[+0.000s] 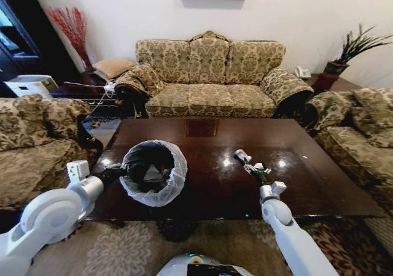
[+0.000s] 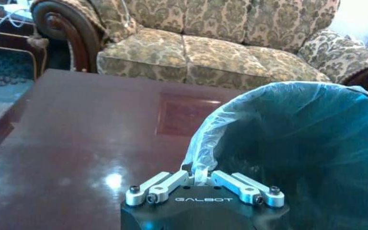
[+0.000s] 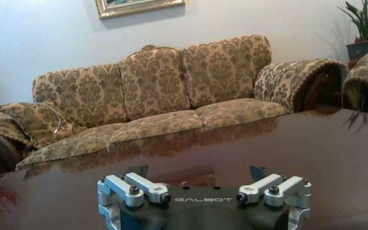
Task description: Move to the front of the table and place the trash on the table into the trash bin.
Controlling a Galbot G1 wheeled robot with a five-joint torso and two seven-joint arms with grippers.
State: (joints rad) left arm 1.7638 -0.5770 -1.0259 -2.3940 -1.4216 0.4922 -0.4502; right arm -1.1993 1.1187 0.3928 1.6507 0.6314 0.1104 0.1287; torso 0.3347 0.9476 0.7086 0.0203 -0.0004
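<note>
The trash bin (image 1: 153, 173), black with a whitish bag liner (image 2: 286, 124), is over the front-left part of the dark wooden table (image 1: 202, 138). My left gripper (image 1: 120, 172) is shut on its rim, and in the left wrist view the left gripper (image 2: 200, 176) pinches the liner's edge. Pale trash (image 1: 151, 174) lies inside the bin. My right gripper (image 1: 243, 157) hovers low over the table's middle right. In the right wrist view the right gripper (image 3: 198, 170) is open with nothing between its fingers.
A patterned sofa (image 1: 209, 76) stands behind the table. Armchairs flank it on the left (image 1: 31, 135) and right (image 1: 362, 129). A potted plant (image 1: 353, 49) sits at the back right. Patterned carpet (image 1: 123, 245) lies in front.
</note>
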